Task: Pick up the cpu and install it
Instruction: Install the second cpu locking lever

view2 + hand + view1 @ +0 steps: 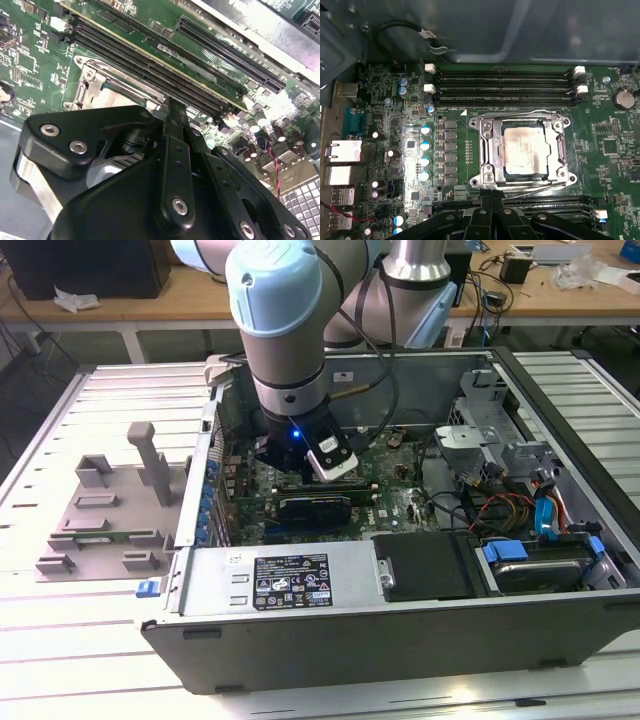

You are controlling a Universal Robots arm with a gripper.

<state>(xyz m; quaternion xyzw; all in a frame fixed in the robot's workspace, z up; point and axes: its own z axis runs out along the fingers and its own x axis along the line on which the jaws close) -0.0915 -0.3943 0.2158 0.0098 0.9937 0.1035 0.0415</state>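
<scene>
The cpu [526,152], a flat square chip with a dull silver top, lies inside the metal socket frame [487,150] on the green motherboard [600,125]. It looks level in the frame. In the first wrist view my gripper [492,200] hangs just beside the socket's edge, over the memory slots, with its black fingers [485,204] pressed together and nothing between them. In the exterior view the gripper [283,462] is low inside the open computer case [400,630]. A corner of the socket frame [92,82] shows past the gripper's black linkage in the second wrist view.
Long black memory slots [505,82] run on both sides of the socket. A black card with a heatsink [315,508] stands close by the gripper. The power supply [290,580], drive bay [535,570] and cables [500,505] fill the case. A grey plastic tray [110,500] lies outside, at the exterior view's left.
</scene>
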